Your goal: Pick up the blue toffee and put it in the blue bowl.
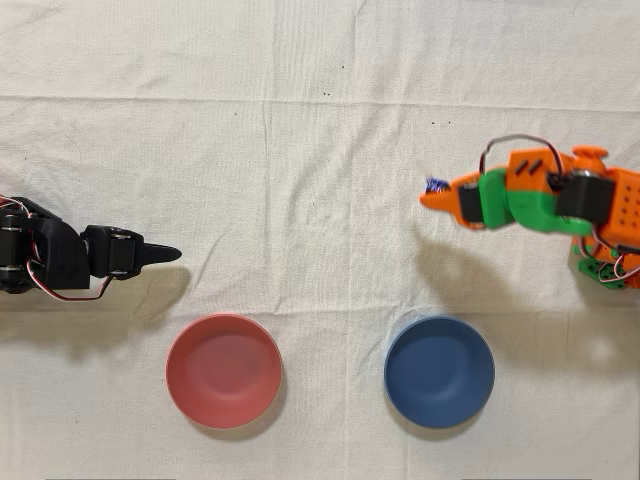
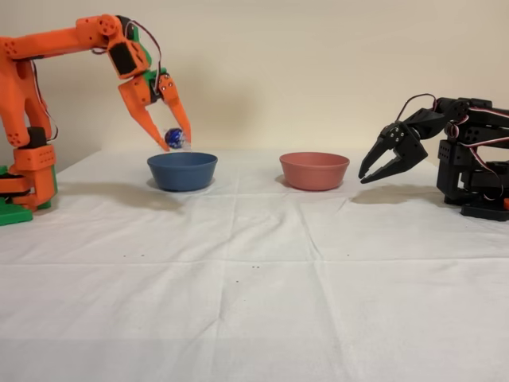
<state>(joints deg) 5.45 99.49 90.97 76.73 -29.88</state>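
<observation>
I see my pincer point(image 2: 176, 140) clamped on the blue toffee point(image 2: 175, 138), raised off the table point(image 2: 262, 263) near its middle; the blue bowl point(image 2: 182, 170) sits apart, open cloth between.

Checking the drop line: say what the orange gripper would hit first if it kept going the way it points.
Probably the white tablecloth behind the blue bowl: the gripper, holding the toffee, points down and stands off the bowl in the overhead view.
</observation>
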